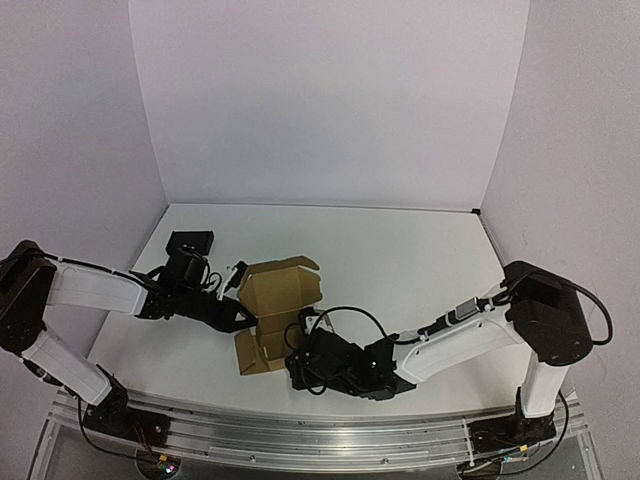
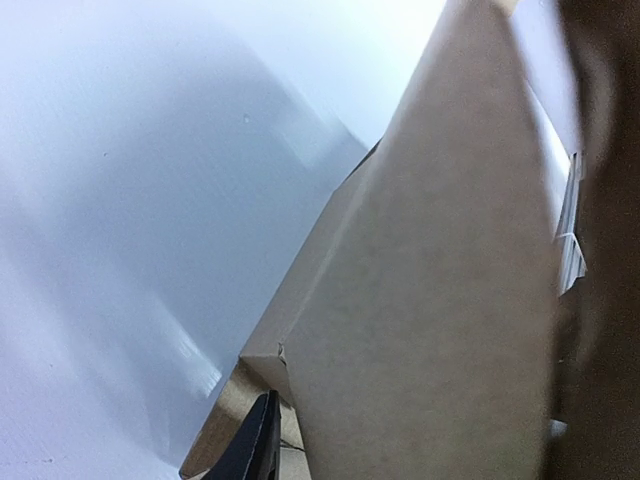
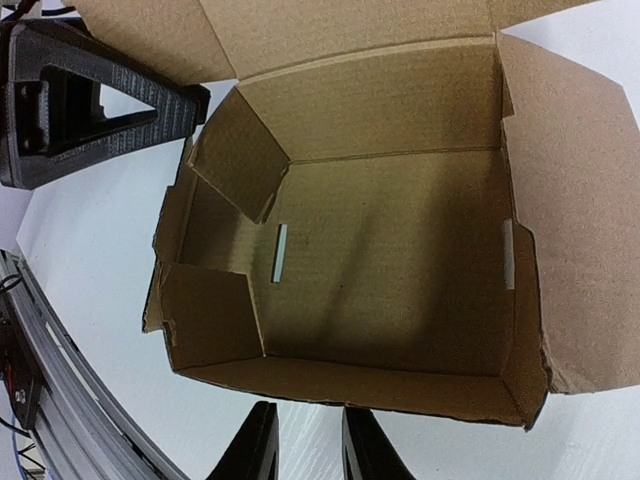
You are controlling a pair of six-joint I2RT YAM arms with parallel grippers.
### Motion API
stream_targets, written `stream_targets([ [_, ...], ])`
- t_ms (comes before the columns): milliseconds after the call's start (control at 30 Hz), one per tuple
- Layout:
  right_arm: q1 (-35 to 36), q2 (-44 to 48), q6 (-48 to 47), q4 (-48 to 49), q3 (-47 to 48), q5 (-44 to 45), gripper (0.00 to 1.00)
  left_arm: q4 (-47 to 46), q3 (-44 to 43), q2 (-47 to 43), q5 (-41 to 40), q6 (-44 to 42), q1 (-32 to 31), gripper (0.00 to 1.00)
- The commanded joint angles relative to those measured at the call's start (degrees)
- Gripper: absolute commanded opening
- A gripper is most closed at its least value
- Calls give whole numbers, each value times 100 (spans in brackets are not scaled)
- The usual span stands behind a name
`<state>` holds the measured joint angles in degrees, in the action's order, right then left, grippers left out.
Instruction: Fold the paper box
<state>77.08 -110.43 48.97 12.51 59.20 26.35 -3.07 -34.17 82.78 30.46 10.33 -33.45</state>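
The paper box (image 1: 275, 300) sits half-formed mid-table (image 1: 420, 270). Your right gripper (image 3: 303, 445) hangs at its near wall, fingers slightly parted on nothing. Nip that wall squarely before folding. The left gripper (image 1: 232, 292) (beside the left wall) is slightly open.

Top view: bright, soft, even light from overhead, w/ a faint lilac cast on the walls (image 1: 330, 100); side walls look dimmer than the back one. White table (image 1: 400, 250) is evenly lit, no hard glare. Slight wide-angle bend at frame edges. Only a soft, short shadow beside the paper box (image 1: 280, 290). Left wrist view: cam very close to the cardboard, so it's soft and out of focus; right edge is a dark brown blur; bg washed out w/ pale streaky reflections. Right wrist view: sharpest pic; box interior shaded, darkest mid-floor, light showing thru two slots (image 3: 279, 252); surrounding table near blown-out white
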Motion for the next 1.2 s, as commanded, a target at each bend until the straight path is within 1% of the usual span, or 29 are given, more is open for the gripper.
stream_targets([
  [0,1,-75,91,95,-48,97,25,265,-305,-71,59,-159,-27,21],
  [100,0,-68,23,102,-31,132,25,679,-430,-197,26,-315,-21,24],
  [233,-8,-96,7,102,-22,134,25,1069,-437,-515,-66,-458,-21,26],
  [433,-26,-101,-25,111,-15,117,25,1238,-227,-987,14,-561,-21,31],
  [567,-35,-116,-71,111,3,78,25,1326,-171,-1148,-61,-657,-21,32],
  [667,-35,-103,-72,116,-3,83,25,1252,-37,-1510,193,-821,-21,33],
  [833,-36,-126,-106,134,-2,97,26,1105,314,-2281,917,-1343,-21,36],
  [933,-43,-155,-176,181,17,93,26,1098,415,-2564,1136,-1493,-23,39],
  [1000,-43,-164,-201,209,20,94,26,1081,419,-2598,1180,-1588,-65,40],
  [1067,-51,-172,-204,239,9,90,26,1060,356,-2461,995,-1613,-213,42],
  [1167,-53,-169,-182,290,-40,97,26,1245,53,-1857,512,-1871,-620,44],
])
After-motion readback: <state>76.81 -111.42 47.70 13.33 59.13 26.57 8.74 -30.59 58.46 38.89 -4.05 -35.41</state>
